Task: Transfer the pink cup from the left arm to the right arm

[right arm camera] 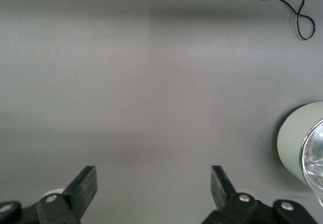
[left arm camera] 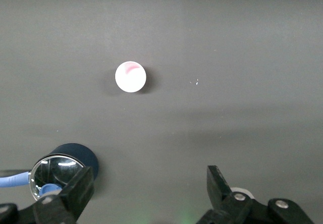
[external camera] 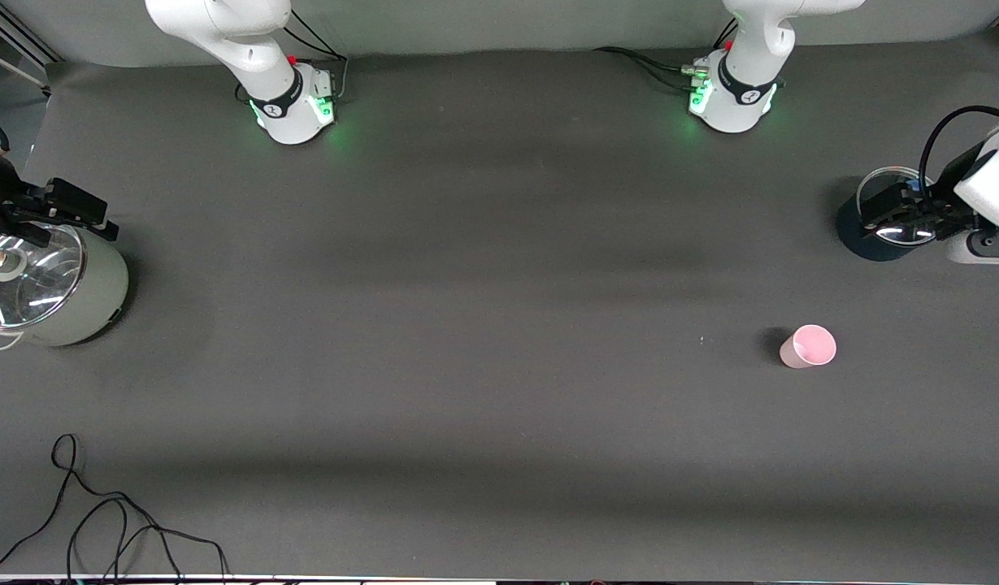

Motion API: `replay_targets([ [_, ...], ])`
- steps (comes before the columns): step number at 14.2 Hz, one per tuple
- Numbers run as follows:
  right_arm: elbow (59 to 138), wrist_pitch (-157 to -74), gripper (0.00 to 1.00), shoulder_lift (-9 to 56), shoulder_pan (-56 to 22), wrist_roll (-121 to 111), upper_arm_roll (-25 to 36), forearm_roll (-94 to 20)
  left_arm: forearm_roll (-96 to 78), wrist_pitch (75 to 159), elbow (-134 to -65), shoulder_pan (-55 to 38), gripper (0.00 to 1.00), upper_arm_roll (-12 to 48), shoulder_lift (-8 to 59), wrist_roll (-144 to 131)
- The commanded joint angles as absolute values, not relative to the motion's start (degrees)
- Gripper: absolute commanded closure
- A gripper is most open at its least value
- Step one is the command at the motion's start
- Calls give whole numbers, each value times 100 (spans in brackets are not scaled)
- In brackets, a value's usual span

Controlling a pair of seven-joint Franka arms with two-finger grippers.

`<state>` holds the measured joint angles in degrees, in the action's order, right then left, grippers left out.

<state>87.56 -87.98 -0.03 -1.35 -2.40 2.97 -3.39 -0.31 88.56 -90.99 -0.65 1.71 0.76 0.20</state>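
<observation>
My left gripper [left arm camera: 149, 196] hangs wide open over a dark pot [external camera: 881, 231]; the pink cup [external camera: 809, 347] stands upright on the desk [external camera: 483, 325], well apart. My right gripper [right arm camera: 154, 196] waits, spread open, over a pale green pot [external camera: 68, 292].

High front cam facing bases; both wrist cams down at table [external camera: 499, 268].

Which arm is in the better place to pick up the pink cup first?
Left. Its claw hangs open over the dark pot at the pink cup's end; the right claw, also open, waits over the pale green pot.
</observation>
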Motion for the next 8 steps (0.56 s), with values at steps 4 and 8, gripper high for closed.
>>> replay_targets([
  [4,8763,-8851,0,-79,-35,-237,202,-378,53,8886,-9202,-79,0,176,-44,62],
  [8,8771,-8851,0,-88,-35,-272,211,-387,44,8886,-9202,-79,0,176,-44,62],
])
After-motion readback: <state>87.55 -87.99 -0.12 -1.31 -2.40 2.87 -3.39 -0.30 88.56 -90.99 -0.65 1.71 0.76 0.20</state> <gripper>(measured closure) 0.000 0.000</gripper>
